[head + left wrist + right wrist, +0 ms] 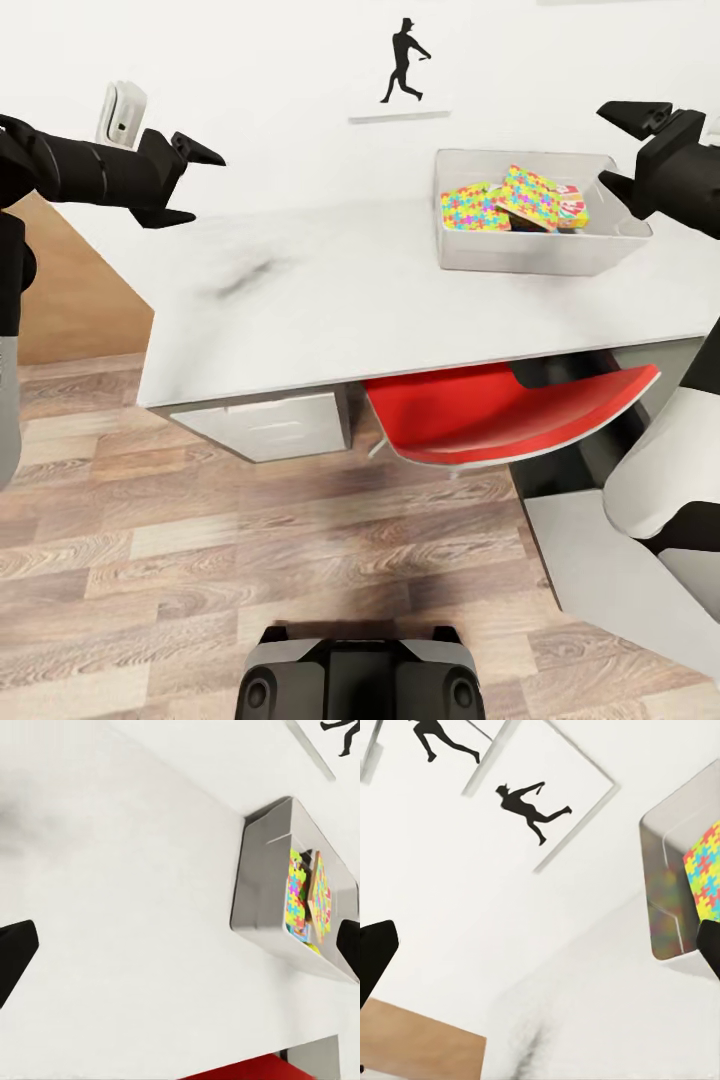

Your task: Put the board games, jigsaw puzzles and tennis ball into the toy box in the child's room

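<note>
On the desk (pixel 330 300) in front of you, toward its right rear, sits the toy box (pixel 520 250), and two jigsaw puzzles (pixel 505 203) lie tilted inside it with the edge of a red-and-white board game (pixel 572 207) showing just beside them. Your left hand (pixel 200 185) hangs above the desk's left rear corner, fingers spread and holding nothing. Your right hand (pixel 632 150) hovers just beside the toy box's right rim, fingers also spread and bare. A red chair (pixel 500 410) is tucked under the desk, and a framed silhouette picture (pixel 402 65) hangs on the wall behind.
</note>
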